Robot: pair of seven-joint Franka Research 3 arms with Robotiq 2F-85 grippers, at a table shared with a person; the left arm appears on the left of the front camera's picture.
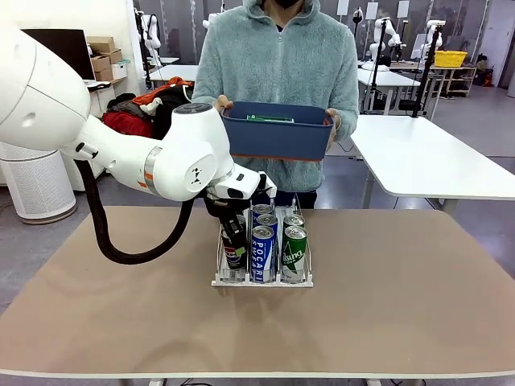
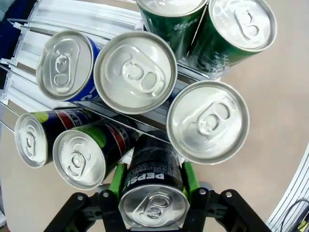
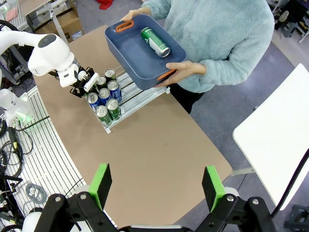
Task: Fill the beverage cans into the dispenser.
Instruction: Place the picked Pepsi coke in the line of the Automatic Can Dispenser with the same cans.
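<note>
Pepsi can [image 1: 235, 257] partly behind L claw [image 1: 232, 233]

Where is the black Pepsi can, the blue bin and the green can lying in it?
Pepsi can [image 2: 154, 180]: left wrist view, on its black printed side.
blue bin [image 1: 278, 138]: front view, on its front wall.
green can [image 3: 155, 41]: right wrist view, on its green side.

A tan rectangular worktop [image 1: 402, 289] spans the foreground. Beyond its far edge, a person in a pale teal fleece pullover [image 1: 278, 64] holds a dark blue rectangular plastic bin [image 1: 278, 135] (orange-trimmed handles) at chest height. Behind stand a white table [image 1: 434, 157], a yellow plastic crate [image 1: 450, 58], brown cardboard boxes [image 1: 105, 56] and heaped red clothing [image 1: 129, 122].
</note>
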